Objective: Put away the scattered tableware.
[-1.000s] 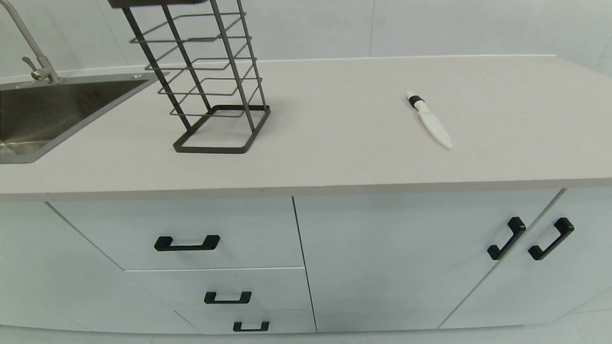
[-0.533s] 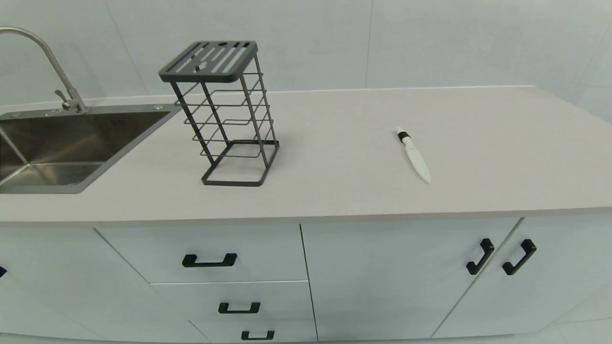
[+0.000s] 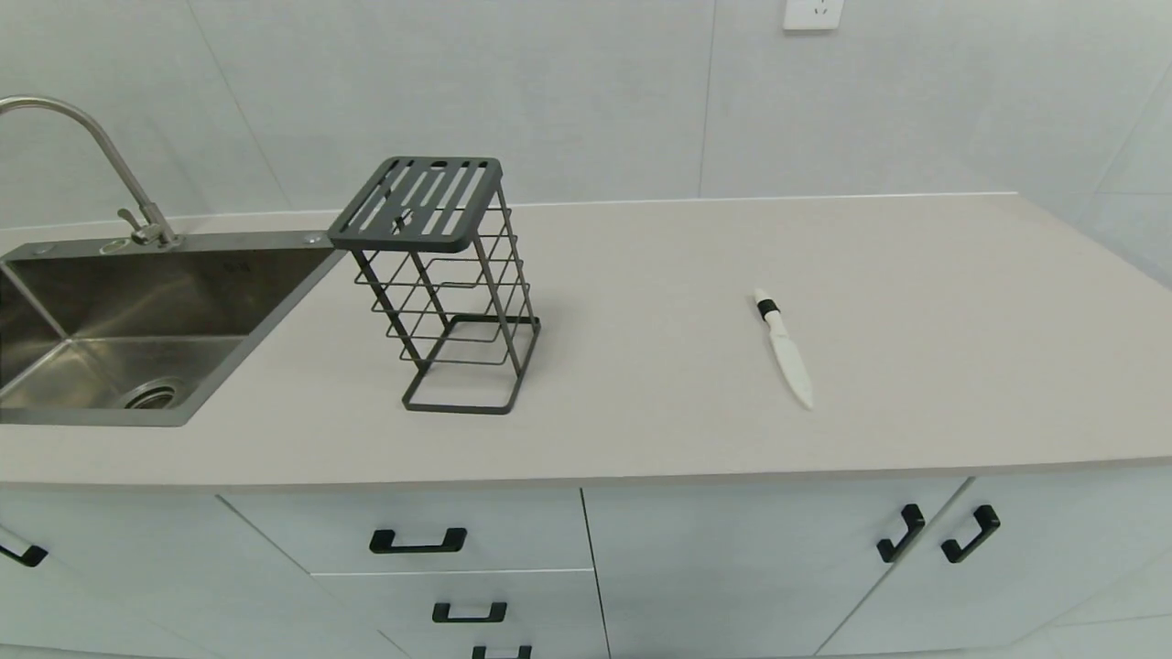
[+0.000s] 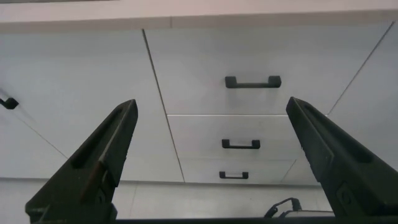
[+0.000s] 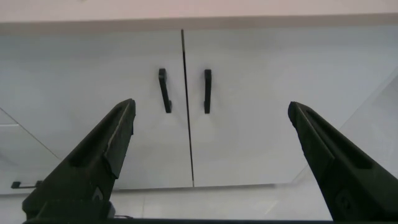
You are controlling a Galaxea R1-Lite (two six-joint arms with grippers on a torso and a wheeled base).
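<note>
A pale grey tabletop (image 3: 659, 275) runs along a wall of light tiles, with a white socket (image 3: 811, 13) high on the wall. At its left end a steel sink (image 3: 137, 284) is set in, and a curved faucet (image 3: 101, 151) stands at the back rim. Near the sink stands a black wire rack (image 3: 449, 284) with a slotted top plate, upright on the tabletop. Well apart from it, towards the right, lies the white knife (image 3: 785, 350), flat, with a black band near its far end; whether the white part is a bare blade or a sheath is hard to tell. Below the tabletop are white drawers with black drawer handles (image 3: 417, 541) and, to the right, two doors with a pair of black door handles (image 3: 936, 534). Compared with the frame a second ago the head camera has moved: the whole scene sits lower, and the rack's top, more of the sink and the socket have come into sight, while rack and knife keep their places on the tabletop. The wrist views face the cabinet fronts. The left gripper (image 4: 211, 109) has its jaws spread wide and grasping nothing before the stacked drawers, and the right gripper (image 5: 211, 107) is likewise released, before the two doors.
</note>
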